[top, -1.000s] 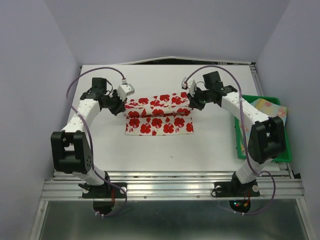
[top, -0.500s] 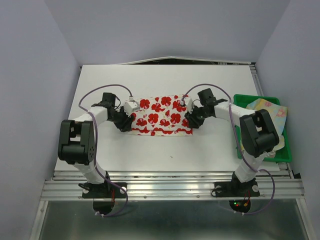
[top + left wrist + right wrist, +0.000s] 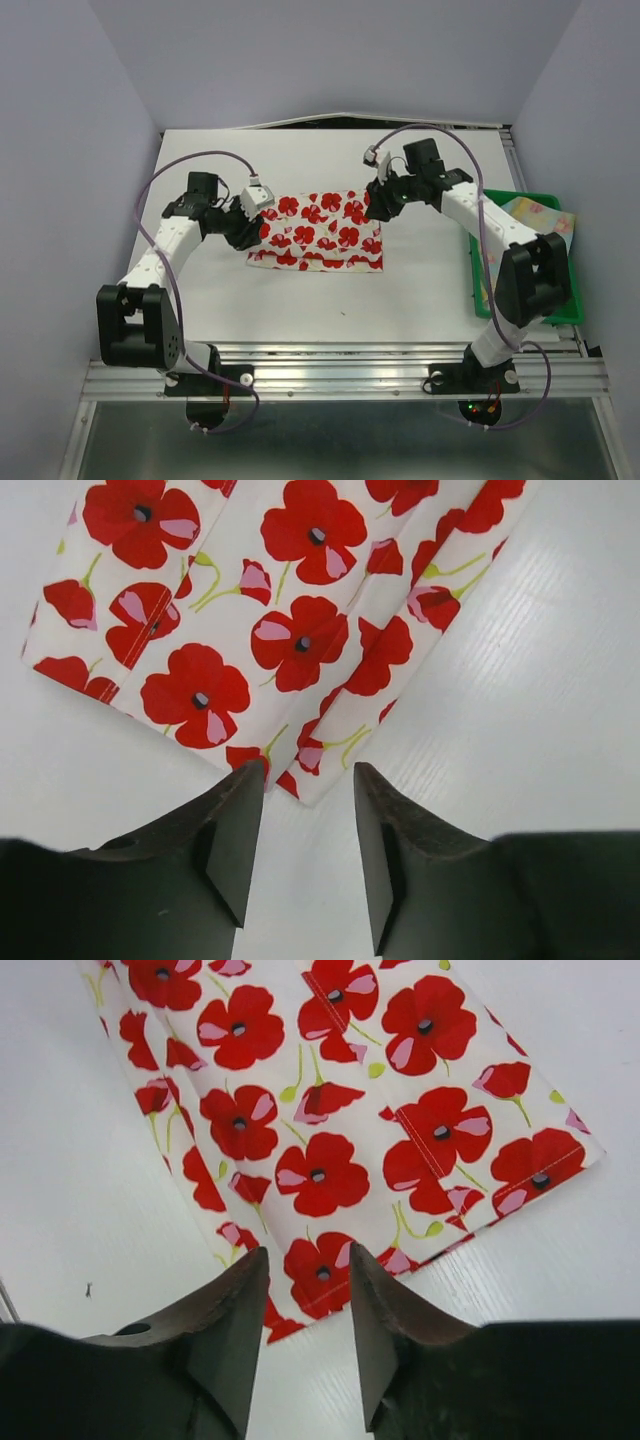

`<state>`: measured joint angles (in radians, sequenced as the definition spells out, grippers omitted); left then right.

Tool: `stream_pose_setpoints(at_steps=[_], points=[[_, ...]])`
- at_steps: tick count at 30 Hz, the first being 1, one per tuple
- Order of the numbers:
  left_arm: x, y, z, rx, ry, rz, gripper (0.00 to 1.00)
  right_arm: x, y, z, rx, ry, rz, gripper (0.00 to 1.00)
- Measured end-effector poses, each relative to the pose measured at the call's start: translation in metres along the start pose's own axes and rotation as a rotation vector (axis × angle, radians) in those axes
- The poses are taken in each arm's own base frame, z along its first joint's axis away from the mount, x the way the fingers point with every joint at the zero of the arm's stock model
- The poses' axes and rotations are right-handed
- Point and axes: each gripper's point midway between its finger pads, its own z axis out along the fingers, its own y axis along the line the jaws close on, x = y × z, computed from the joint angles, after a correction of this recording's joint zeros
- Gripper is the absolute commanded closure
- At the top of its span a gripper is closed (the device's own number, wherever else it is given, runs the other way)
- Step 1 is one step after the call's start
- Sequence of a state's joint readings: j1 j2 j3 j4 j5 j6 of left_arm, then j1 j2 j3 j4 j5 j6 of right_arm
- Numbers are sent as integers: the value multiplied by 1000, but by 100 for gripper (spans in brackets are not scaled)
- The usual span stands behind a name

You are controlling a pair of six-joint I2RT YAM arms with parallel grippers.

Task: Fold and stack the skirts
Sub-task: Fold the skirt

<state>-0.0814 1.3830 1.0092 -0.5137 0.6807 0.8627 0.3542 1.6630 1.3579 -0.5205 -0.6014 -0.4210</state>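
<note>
Red poppies on white cloth mark the folded skirt (image 3: 318, 232), which lies flat in layers on the white table (image 3: 300, 295) between the two sets of fingers. The left fingers (image 3: 247, 225) sit at its left end and the right fingers (image 3: 380, 205) at its far right corner.

In the left wrist view, the left fingers (image 3: 235, 835) are spread apart with nothing clamped. The skirt's (image 3: 250, 630) pointed corner reaches just into the gap between their tips, and the layered edges run away from them. Bare table shows between the fingers nearer the wrist.

In the right wrist view, the right fingers (image 3: 230, 1330) are parted too and grip nothing. The skirt's (image 3: 330, 1110) edge lies flat under the gap between the tips, with stitched seams visible further out.

Well to the right of the right fingers, a pale yellow floral skirt (image 3: 535, 215) lies crumpled in a green tray (image 3: 505, 196) at the table's right edge.
</note>
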Motion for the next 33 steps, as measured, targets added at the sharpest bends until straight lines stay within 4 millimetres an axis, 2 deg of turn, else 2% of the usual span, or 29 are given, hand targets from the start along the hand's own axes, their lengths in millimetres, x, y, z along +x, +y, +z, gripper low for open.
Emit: stream_pose_setpoints(at_steps=[3, 5, 7, 9, 12, 19, 23, 26, 33], points=[[-3, 20, 15, -17, 5, -83, 63, -1, -13, 30, -23, 12, 90, 65], [4, 35, 33, -30, 24, -150, 66, 11, -22, 54, -34, 43, 152, 65], [12, 42, 44, -35, 49, -192, 67, 30, -25, 75, -41, 92, 201, 65], [21, 48, 54, -42, 78, -227, 68, 48, -20, 92, -51, 147, 225, 65], [31, 50, 62, -52, 114, -247, 73, 60, -3, 107, -74, 202, 215, 66], [38, 42, 71, -42, 156, -217, 77, 62, 30, 117, -131, 248, 156, 67], [55, 28, 74, -11, 202, -199, 80, 77, 40, 115, -159, 290, 143, 72], [69, 15, 73, 10, 236, -182, 84, 95, 49, 111, -182, 339, 157, 74], [76, 1, 59, 13, 245, -105, 86, 93, 70, 91, -226, 355, 120, 79]])
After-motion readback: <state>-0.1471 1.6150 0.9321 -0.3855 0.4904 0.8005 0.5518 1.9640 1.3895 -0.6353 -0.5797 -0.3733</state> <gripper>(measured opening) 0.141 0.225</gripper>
